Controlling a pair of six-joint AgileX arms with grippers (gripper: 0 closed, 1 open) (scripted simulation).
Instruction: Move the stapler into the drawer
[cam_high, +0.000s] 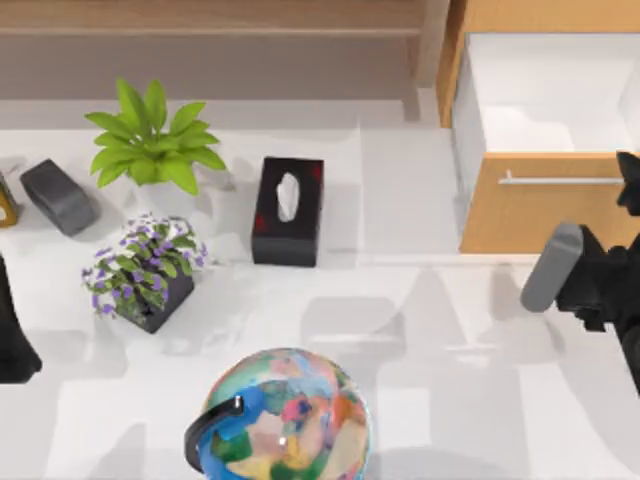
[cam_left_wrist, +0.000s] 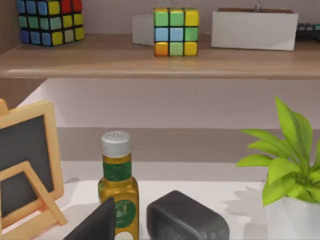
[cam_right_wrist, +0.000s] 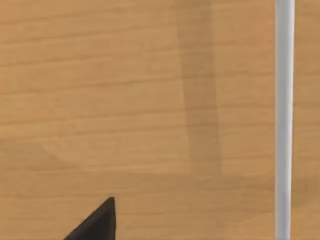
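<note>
Before the one open drawer (cam_high: 520, 215), the right hand (cam_high: 578, 282) holds one stapler (cam_high: 550, 266).

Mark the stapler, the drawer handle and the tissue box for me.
stapler (cam_high: 552, 266): top view, middle of its grey body, at the right gripper.
drawer handle (cam_high: 560, 181): top view, middle of the silver bar.
tissue box (cam_high: 288, 238): top view, black top near its front edge.

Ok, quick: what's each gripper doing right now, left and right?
Left gripper: parked at the table's left edge; jaws cannot be told.
Right gripper: in front of the open drawer, closed on the grey stapler.
</note>
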